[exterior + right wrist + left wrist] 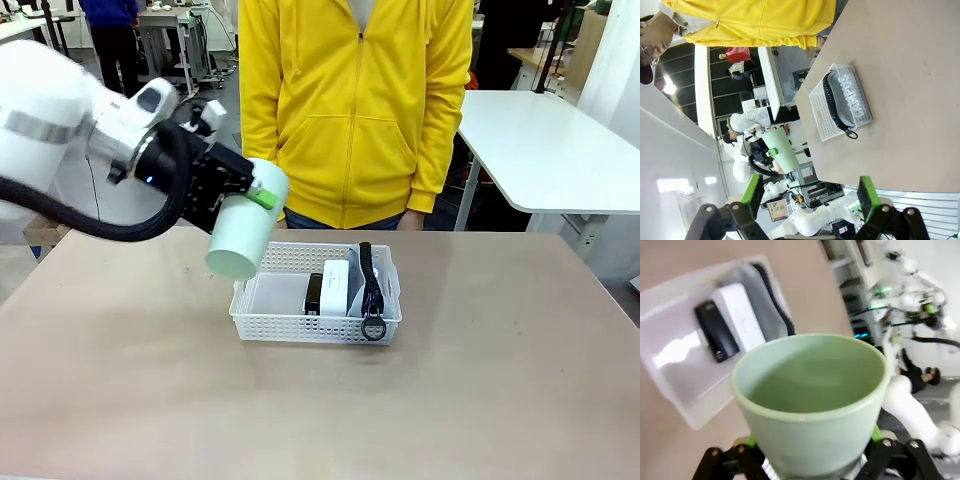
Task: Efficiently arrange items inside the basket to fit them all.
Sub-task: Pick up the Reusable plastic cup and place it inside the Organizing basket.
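My left gripper [257, 192] is shut on the pale green cup [246, 233], holding it tilted with its mouth up, above the left end of the white basket [270, 322]. In the left wrist view the cup [812, 405] fills the foreground, with the basket [670, 395] below it. Inside the basket stand the black stapler [313, 294], the white block [335, 286] and the grey pouch [370, 283] on edge at the right, its black ring [374, 327] hanging over the front wall. My right gripper [807, 195] is open, well away from the basket [827, 120] with its pouch [852, 102].
A person in a yellow hoodie [355, 110] stands at the far side of the table, right behind the basket. The basket's left half [275, 295] holds nothing. Bare tabletop [500, 400] surrounds the basket. A white table [545, 150] stands at the back right.
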{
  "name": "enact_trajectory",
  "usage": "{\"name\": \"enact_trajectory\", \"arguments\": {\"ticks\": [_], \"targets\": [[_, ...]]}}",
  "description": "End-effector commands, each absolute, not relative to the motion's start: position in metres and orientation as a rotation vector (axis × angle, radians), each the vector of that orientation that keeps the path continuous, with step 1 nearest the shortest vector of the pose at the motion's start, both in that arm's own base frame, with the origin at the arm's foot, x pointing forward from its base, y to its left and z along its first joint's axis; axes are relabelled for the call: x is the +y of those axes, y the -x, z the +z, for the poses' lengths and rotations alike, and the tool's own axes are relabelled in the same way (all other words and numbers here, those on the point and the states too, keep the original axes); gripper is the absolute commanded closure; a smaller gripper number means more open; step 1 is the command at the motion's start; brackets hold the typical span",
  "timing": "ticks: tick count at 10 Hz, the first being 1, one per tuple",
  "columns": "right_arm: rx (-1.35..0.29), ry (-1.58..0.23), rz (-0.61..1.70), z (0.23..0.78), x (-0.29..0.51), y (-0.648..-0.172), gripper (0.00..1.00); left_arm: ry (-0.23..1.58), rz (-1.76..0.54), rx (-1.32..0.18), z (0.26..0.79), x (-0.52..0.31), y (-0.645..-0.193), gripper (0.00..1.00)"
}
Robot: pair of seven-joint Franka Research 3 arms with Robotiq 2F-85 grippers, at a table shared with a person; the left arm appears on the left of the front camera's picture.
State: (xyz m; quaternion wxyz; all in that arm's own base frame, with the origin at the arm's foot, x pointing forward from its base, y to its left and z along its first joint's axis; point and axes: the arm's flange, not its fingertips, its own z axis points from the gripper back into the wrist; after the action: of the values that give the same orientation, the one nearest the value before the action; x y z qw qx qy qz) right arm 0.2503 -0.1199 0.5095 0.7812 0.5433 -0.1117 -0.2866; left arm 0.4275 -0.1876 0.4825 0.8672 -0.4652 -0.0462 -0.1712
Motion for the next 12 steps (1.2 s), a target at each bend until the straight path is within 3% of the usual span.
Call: {"name": "enact_trajectory", "arguments": {"ticks": [1,4,6,12], "targets": [[-0.247,-1.196,-0.618,0.513,-0.118,-0.252,0.0,0.687,-0.395,-0.015,0.503,-0.233,-0.448,0.13],[-0.247,-1.196,-0.618,0.513,-0.118,-0.252,0.0,0.249,-0.291,-0.038,0.485,-0.291,-0.471,0.13],[-0.247,-1.196,-0.618,0.513,-0.118,-0.252,0.0,0.075,-0.211,-0.037,0.469,-0.318,-0.481,0.13],[-0.247,-1.196,-0.618,0.513,-0.118,-0.252,0.0,0.071,-0.095,-0.096,0.445,-0.326,-0.496,0.13]]}}
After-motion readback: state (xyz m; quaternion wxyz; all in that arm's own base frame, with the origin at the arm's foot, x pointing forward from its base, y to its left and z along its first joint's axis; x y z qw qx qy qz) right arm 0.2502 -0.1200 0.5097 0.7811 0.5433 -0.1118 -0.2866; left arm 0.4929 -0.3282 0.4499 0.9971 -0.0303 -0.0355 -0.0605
